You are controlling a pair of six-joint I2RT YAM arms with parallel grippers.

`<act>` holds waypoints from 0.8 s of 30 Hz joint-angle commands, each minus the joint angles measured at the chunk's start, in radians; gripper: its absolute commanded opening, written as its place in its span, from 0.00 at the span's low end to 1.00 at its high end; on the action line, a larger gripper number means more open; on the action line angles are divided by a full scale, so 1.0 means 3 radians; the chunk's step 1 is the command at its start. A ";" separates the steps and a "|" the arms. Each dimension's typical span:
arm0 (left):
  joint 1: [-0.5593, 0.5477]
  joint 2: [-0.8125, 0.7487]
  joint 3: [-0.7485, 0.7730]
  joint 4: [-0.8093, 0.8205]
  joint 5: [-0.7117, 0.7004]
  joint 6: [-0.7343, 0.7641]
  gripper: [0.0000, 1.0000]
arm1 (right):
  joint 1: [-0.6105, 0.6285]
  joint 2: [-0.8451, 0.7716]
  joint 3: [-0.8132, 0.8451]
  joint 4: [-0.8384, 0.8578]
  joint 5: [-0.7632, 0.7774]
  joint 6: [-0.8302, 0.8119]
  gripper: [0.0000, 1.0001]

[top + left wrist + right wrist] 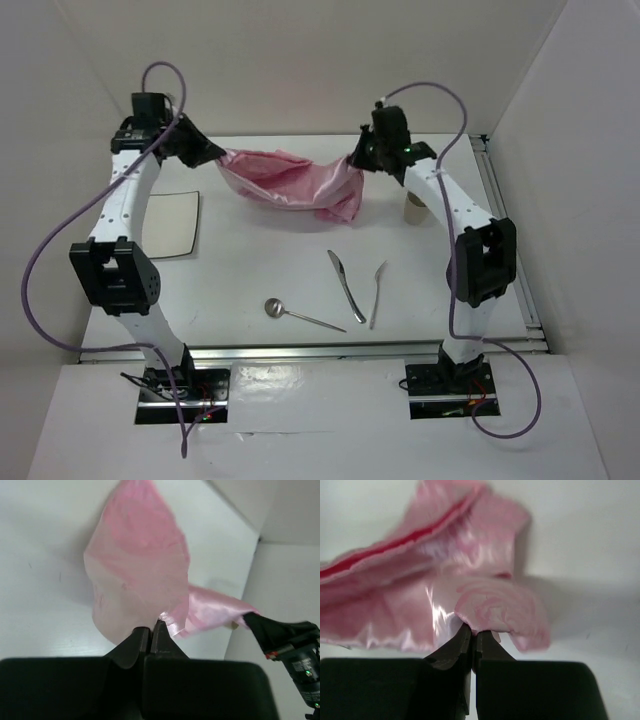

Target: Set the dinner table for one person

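Observation:
The shiny pink cloth mat (pixel 290 185) hangs slack between my two grippers above the far part of the white dinner table (pixel 250 270). My left gripper (pixel 218 155) is shut on its left corner, seen in the left wrist view (pixel 151 625) with the cloth (pixel 140 565) drooping ahead. My right gripper (pixel 358 160) is shut on its right corner, seen in the right wrist view (pixel 472 629) with the cloth (pixel 420 595) bunched in front. A spoon (pixel 295 315), a knife (pixel 346 285) and a fork (pixel 377 294) lie near the front middle.
A square white plate (pixel 168 223) lies at the left under my left arm. A small beige cup (pixel 414 209) stands at the right, partly behind my right arm. White walls close in the back and sides. A metal rail (pixel 320 350) runs along the near edge.

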 commanded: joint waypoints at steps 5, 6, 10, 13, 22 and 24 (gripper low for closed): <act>0.0777 -0.0598 0.0397 -0.0065 0.0598 -0.0386 0.00 | -0.0184 -0.0611 0.0971 -0.0324 -0.0071 -0.0371 0.00; 0.0844 -0.0685 0.0255 0.0006 0.0644 -0.0432 0.00 | -0.0215 -0.0774 0.0931 -0.0354 -0.0102 -0.0371 0.00; 0.1131 -0.1049 -0.0048 0.0242 0.0982 -0.0596 0.00 | -0.0215 -0.1240 0.0650 -0.0355 -0.0102 -0.0336 0.00; 0.1248 -0.1166 -0.0125 0.0242 0.1090 -0.0632 0.00 | -0.0215 -0.1527 0.0522 -0.0319 -0.0102 -0.0336 0.00; 0.1106 -0.0912 0.0012 0.0544 0.1212 -0.0622 0.00 | -0.0511 -0.1088 0.0909 -0.0340 -0.0587 -0.0428 0.00; 0.0974 -0.0637 0.0150 0.0503 0.1212 -0.0505 0.00 | -0.0619 -0.0889 0.1007 -0.0273 -0.0898 -0.0428 0.00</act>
